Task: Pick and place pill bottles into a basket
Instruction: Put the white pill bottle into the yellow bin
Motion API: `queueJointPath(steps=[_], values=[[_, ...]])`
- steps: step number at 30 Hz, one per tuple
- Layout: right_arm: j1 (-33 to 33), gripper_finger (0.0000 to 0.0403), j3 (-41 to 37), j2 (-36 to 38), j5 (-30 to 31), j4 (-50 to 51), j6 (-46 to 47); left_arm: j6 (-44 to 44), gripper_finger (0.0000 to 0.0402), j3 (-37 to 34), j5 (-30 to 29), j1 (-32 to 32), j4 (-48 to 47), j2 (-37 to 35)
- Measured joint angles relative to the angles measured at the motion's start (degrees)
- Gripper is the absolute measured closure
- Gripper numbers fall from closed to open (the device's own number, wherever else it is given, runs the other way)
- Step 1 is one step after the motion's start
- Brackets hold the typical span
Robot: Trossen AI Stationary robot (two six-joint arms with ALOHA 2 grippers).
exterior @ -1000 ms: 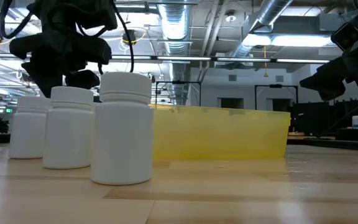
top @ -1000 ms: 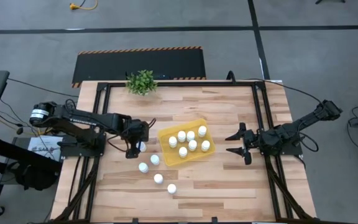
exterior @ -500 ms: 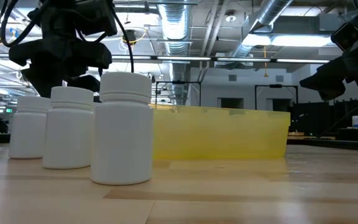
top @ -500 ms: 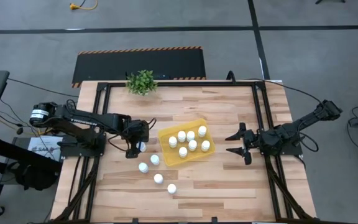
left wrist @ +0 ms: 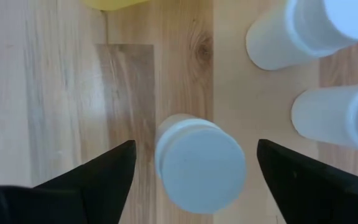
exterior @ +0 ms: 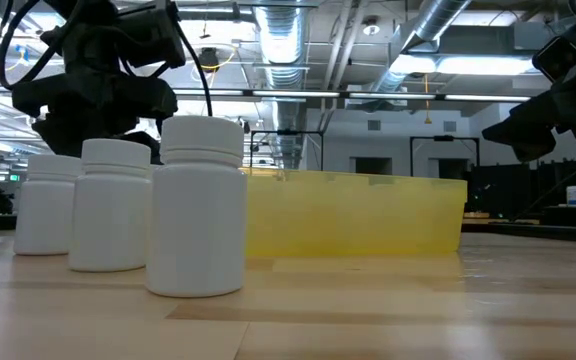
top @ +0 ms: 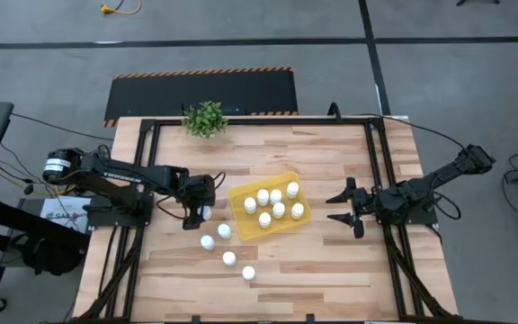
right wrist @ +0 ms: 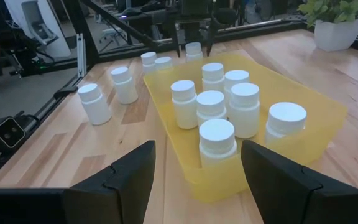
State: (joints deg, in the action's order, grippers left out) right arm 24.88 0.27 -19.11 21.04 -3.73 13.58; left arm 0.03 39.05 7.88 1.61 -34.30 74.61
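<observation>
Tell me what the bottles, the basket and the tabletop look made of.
Pill bottles: likely matte white plastic, with ridged caps. Basket: yellow plastic, slightly translucent, since its walls glow in the low view. Table: light wood, with visible grain and a knot.

Left arm extended across table, left gripper (top: 198, 214) pointing straight down with fingers spread apart; right arm low at right table edge, right gripper (top: 338, 207) held level, fingers spread.
</observation>
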Motion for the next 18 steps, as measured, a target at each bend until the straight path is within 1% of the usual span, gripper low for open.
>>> queueJointPath(steps=[2,13,16,18], values=[[0.00,0.0173,0.02,0.00,0.00,0.00,-0.02,0.00,0.0097,0.00,-0.13,0.00,0.02,0.00],[-0.01,0.0173,0.01,0.00,0.00,0.00,-0.01,-1.77,0.0219,0.07,0.52,0.00,-0.10,-0.01],[0.00,0.0173,0.01,0.00,0.01,0.00,-0.02,-2.59,0.0239,0.23,0.83,0.00,-0.41,-0.07],[0.00,0.0173,0.01,0.00,0.01,0.00,-0.01,-2.71,0.0241,0.80,0.86,0.00,-1.97,-0.04]])
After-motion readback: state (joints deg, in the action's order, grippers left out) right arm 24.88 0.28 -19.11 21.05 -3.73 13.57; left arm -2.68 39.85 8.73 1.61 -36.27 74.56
